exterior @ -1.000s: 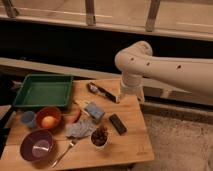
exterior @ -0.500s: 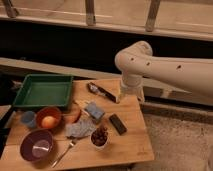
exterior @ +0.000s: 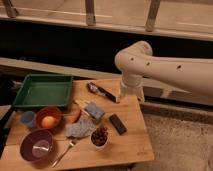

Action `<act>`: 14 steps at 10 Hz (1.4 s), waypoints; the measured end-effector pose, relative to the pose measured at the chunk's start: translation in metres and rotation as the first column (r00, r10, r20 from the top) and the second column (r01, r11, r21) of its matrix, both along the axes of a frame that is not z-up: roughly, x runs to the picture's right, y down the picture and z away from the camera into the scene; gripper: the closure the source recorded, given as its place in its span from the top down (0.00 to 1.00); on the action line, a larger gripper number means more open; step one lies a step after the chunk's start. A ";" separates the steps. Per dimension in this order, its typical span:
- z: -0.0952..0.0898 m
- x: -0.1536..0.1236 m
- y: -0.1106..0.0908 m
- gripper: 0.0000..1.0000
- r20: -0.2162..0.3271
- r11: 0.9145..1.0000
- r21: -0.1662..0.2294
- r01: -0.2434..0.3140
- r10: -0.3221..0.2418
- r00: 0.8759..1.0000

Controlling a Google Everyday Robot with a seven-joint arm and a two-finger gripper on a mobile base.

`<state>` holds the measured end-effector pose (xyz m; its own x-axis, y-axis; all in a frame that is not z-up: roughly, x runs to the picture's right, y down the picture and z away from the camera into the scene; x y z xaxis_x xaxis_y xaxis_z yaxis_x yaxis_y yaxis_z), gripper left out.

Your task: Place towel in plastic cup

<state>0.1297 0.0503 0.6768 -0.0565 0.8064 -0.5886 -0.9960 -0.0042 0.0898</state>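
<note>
A crumpled grey-blue towel lies on the wooden table, near the front middle. A small blue plastic cup stands at the table's left edge, beside an orange bowl. My white arm reaches in from the right, and the gripper hangs over the table's back right part, well to the right of the towel and far from the cup. It holds nothing that I can see.
A green tray sits at the back left. An orange bowl holds a round fruit. A purple bowl, a fork, a small cup of dark fruit, a blue sponge, a black bar and a dark utensil lie around the towel.
</note>
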 end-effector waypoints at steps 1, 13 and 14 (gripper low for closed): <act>0.000 0.000 0.000 0.73 0.000 1.000 0.000 0.000 0.000 1.000; -0.007 -0.129 0.007 0.73 0.188 0.973 0.025 0.231 -0.232 0.954; -0.010 -0.155 0.010 0.73 0.223 0.965 0.031 0.262 -0.262 0.939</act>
